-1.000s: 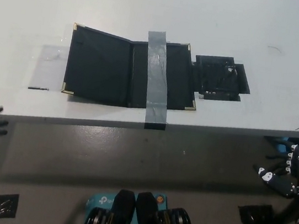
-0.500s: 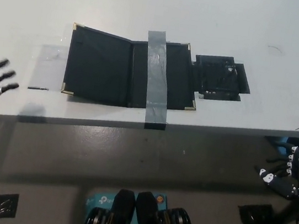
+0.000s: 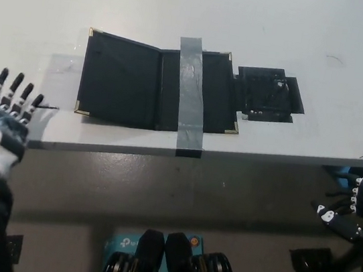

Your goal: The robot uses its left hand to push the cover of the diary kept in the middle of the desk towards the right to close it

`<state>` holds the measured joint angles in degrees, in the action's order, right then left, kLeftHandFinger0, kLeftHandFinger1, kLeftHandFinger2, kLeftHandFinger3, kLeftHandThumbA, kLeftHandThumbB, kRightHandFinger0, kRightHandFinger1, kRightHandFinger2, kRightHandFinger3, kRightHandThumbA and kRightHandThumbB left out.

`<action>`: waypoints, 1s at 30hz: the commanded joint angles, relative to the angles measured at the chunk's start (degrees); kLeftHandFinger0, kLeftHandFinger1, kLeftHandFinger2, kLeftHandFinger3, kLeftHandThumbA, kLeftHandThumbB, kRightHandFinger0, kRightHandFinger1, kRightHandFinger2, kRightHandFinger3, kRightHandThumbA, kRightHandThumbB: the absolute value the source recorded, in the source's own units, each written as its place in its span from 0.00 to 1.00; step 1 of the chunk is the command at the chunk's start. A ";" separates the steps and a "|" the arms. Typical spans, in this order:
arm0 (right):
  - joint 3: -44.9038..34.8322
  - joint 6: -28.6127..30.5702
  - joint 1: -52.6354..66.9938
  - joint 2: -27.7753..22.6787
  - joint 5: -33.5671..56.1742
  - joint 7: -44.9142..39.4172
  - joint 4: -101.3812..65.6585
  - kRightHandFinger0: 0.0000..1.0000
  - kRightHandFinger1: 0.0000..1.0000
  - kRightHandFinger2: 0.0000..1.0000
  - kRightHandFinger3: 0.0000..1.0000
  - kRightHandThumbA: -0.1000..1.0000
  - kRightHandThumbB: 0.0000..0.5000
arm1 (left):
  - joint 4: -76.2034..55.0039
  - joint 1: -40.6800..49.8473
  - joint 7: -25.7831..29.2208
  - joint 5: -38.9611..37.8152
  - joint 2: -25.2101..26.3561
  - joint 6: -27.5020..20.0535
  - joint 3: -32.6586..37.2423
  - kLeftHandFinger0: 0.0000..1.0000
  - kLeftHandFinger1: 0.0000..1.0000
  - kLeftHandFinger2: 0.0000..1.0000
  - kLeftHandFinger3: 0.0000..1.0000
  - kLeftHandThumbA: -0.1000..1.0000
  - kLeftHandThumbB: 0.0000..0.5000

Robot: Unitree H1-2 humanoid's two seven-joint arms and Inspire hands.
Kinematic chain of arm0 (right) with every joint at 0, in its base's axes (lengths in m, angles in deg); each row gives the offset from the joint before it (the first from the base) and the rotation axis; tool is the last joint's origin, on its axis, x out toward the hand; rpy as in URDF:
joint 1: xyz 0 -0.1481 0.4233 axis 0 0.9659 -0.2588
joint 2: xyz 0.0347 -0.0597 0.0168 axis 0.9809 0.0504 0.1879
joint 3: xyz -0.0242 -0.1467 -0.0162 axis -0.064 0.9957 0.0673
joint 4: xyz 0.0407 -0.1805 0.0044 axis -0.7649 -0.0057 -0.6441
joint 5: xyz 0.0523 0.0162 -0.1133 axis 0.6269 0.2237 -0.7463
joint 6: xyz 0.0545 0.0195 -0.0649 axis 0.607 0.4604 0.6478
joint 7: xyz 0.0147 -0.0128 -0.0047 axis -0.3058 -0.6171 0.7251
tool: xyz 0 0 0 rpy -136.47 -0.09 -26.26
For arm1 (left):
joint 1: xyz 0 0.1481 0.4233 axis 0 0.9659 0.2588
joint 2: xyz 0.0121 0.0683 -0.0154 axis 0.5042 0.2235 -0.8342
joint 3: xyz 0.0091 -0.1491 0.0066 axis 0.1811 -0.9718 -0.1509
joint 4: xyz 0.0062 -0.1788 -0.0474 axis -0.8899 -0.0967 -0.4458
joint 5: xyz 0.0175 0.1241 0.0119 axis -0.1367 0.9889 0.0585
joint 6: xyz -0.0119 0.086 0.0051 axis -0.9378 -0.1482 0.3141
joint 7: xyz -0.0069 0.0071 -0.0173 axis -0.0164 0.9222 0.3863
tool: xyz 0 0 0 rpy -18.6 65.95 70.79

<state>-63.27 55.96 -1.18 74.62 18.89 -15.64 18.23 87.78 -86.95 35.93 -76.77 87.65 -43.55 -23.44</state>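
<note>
- The diary (image 3: pixel 138 82) lies open in the middle of the frame on the white desk (image 3: pixel 265 19), its black inside facing up and small brass corners showing at its edges.
- A strip of grey tape (image 3: pixel 190 97) runs top to bottom across the right half of the diary, right of the spine, and folds over the front edge of the desk.
- The diary's cover (image 3: pixel 118 78), the left half, is tilted up a little off the desk, left of the spine.
- The left hand (image 3: pixel 4 121) is at the lower left of the frame, at the desk's front edge, raised with its fingers (image 3: pixel 15 89) spread and pointing upward; it holds nothing.
- The diary lies up and to the right of that hand, clearly apart from it, with bare desk between the fingertips and the cover's lower left corner.
- A thin dark mark (image 3: pixel 49 107) sits on the desk between the left hand and the diary.
- A black patch of tape (image 3: pixel 268 94) lies on the desk just beside the diary's right edge.
- The right hand (image 3: pixel 346 213) hangs at the lower right of the frame, below the desk edge, fingers loosely apart and empty, well away from the diary.
</note>
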 commanded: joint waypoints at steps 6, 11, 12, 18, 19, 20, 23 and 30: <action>-0.15 -0.62 -1.44 -1.55 -0.60 -0.52 -2.13 0.28 0.35 0.45 0.71 0.88 0.23 | 2.63 -6.04 4.72 -3.57 -0.25 0.96 0.18 1.00 1.00 1.00 1.00 1.00 0.27; 0.27 -1.27 -1.78 -1.62 -0.81 -0.82 -2.67 0.29 0.36 0.46 0.72 0.86 0.21 | 6.19 -9.16 7.99 -6.72 0.80 0.96 3.25 1.00 1.00 1.00 1.00 1.00 0.27; 0.36 -1.31 -1.96 -1.53 -0.87 -0.79 -2.59 0.29 0.36 0.46 0.72 0.86 0.21 | 6.39 -9.24 8.20 -7.05 1.11 0.96 3.46 1.00 1.00 1.00 1.00 1.00 0.28; 0.59 -1.52 -2.01 -1.48 -0.66 -1.16 -2.79 0.32 0.38 0.48 0.74 0.86 0.23 | 11.93 -8.20 8.07 -3.95 4.18 0.96 7.38 1.00 1.00 1.00 1.00 1.00 0.32; 0.46 -1.81 -1.96 -1.44 -0.33 -1.34 -2.93 0.32 0.39 0.48 0.73 0.86 0.24 | 13.74 -7.97 8.83 -2.03 4.75 0.96 8.00 1.00 1.00 1.00 1.00 1.00 0.37; 0.44 -1.90 -1.94 -1.45 -0.26 -1.42 -2.99 0.32 0.39 0.48 0.73 0.86 0.25 | 14.23 -7.75 8.95 -1.12 5.06 0.96 8.43 1.00 1.00 1.00 1.00 1.00 0.36; 0.29 -1.69 -1.55 -1.29 0.00 -1.44 -3.37 0.33 0.40 0.49 0.74 0.86 0.23 | 14.64 -6.79 8.97 0.06 5.46 0.96 8.06 1.00 1.00 1.00 1.00 1.00 0.37; 0.13 -2.07 -1.10 -1.23 -0.32 -0.98 -3.54 0.33 0.40 0.50 0.74 0.87 0.22 | 14.41 -6.41 10.60 0.97 6.20 0.95 5.76 1.00 1.00 1.00 1.00 1.00 0.32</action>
<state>-62.83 54.07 -1.48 74.08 18.95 -16.55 17.09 102.38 -92.79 44.08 -77.91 92.51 -43.05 -16.66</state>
